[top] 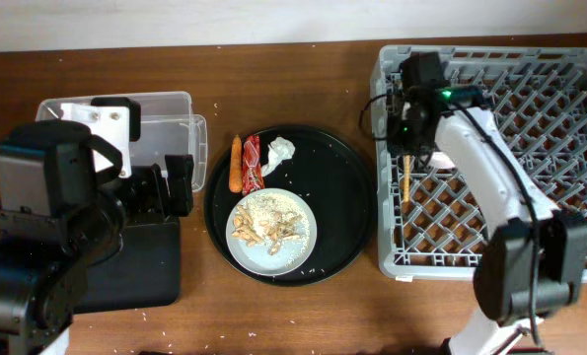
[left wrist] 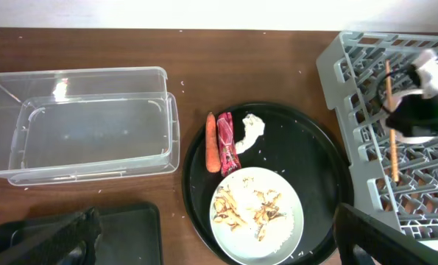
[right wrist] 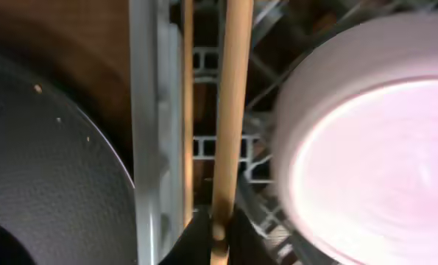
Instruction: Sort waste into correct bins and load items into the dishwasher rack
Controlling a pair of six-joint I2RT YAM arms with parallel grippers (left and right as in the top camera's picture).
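Observation:
My right gripper (top: 408,148) is over the left part of the grey dishwasher rack (top: 569,99), shut on a wooden chopstick (right wrist: 230,110) that points down into the lattice. A second chopstick (right wrist: 188,110) lies beside it by the rack wall. A white bowl (right wrist: 366,147) sits in the rack just right of it. The pale plate (top: 271,232) holds beige scraps and rice (top: 263,227). The carrot (top: 236,164), red wrapper (top: 252,164) and white tissue (top: 279,150) lie above it. My left gripper (top: 170,187) is open and empty. The blue cup is out of view.
The plate and waste rest on a large round black tray (top: 342,197). The clear tub (top: 175,118) stands at the back left, and the shallow black tray (top: 140,266) is under my left arm. Rice grains are scattered on the wood.

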